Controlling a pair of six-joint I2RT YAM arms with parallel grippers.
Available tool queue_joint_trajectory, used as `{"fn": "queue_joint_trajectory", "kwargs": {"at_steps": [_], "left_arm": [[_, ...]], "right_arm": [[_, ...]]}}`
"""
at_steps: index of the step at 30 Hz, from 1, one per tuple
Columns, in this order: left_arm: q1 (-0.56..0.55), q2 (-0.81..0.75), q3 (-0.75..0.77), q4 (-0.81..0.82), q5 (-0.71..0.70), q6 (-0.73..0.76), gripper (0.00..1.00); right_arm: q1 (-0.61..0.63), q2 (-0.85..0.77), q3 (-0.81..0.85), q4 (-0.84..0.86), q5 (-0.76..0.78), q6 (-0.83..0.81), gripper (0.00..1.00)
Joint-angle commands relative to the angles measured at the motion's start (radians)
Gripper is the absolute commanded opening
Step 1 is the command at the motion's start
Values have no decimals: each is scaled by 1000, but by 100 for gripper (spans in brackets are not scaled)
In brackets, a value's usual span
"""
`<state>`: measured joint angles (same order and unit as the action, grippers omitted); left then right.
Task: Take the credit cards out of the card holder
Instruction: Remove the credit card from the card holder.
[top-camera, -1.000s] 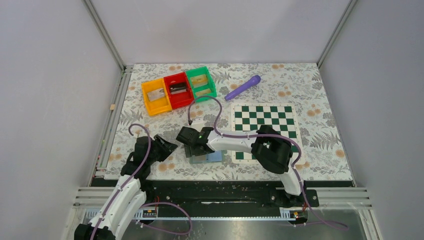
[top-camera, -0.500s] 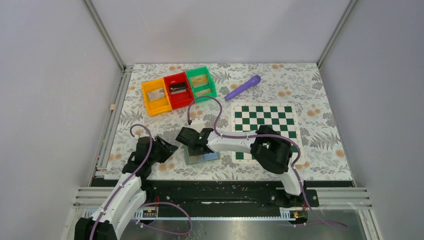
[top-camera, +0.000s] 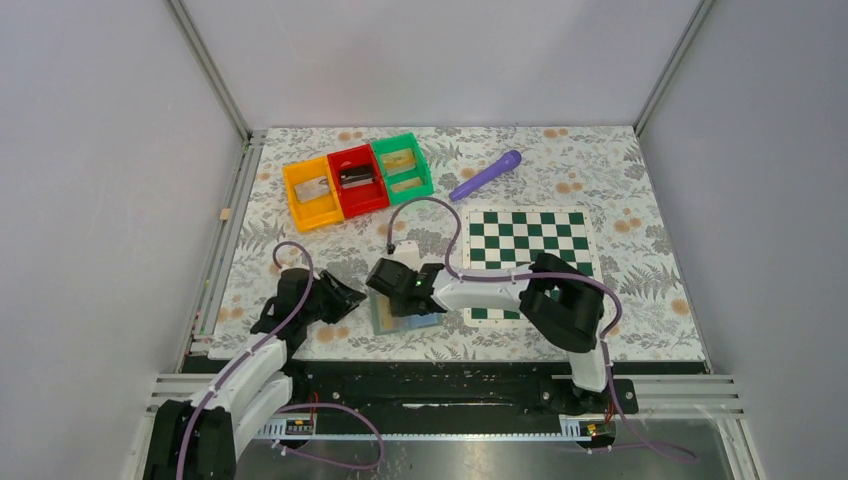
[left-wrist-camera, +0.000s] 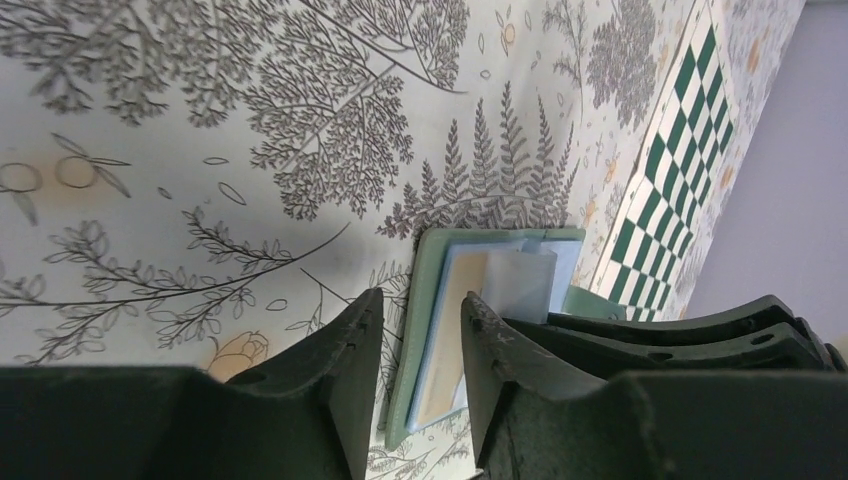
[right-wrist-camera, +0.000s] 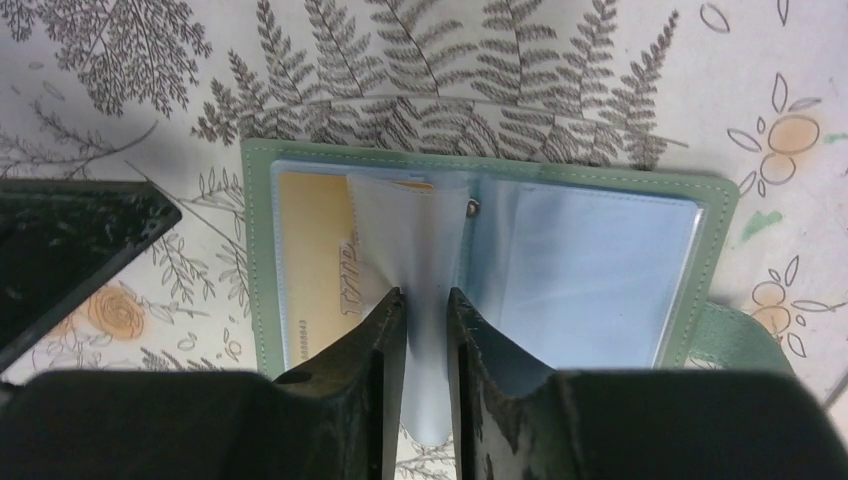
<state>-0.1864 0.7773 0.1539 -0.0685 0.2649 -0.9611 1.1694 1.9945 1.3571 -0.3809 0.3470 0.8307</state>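
The card holder (top-camera: 402, 320) (right-wrist-camera: 600, 250) lies spread open on the floral cloth near the front edge, with teal-green edging and light-blue clear pockets. A tan credit card (right-wrist-camera: 312, 250) (left-wrist-camera: 452, 340) shows inside its left pocket. One clear sleeve (right-wrist-camera: 415, 230) stands up from the middle fold, and my right gripper (right-wrist-camera: 427, 300) (top-camera: 393, 288) is closing on it. My left gripper (left-wrist-camera: 422, 298) (top-camera: 345, 297) is open just left of the holder, low over the cloth, with nothing between its fingers. In the left wrist view the holder's left edge lies just beyond the fingertips.
Orange (top-camera: 312, 193), red (top-camera: 356, 180) and green (top-camera: 404, 167) bins stand at the back left. A purple torch-like stick (top-camera: 486, 175) lies behind the green-and-white chessboard (top-camera: 528, 255), which lies right of the holder. Purple cables loop over both arms.
My right gripper is closing from wide to a pinch on the sleeve and has shifted a little right and nearer. The left gripper has edged toward the holder.
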Motion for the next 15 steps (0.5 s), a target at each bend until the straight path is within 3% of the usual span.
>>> {"fn": "queue_joint_trajectory", "kwargs": {"at_steps": [1,7,15], "left_arm": [[3,73,-4,161,115,17,33],[-26,149,3,267,192,21,28],[-118,177,36,277,153,22,16]], "right_arm": [[-21,-122,-124,193,-56,42,26],[-73,-214,-347,503,-184,129,22],[-123,-272,-534,800,-275,239,19]]}}
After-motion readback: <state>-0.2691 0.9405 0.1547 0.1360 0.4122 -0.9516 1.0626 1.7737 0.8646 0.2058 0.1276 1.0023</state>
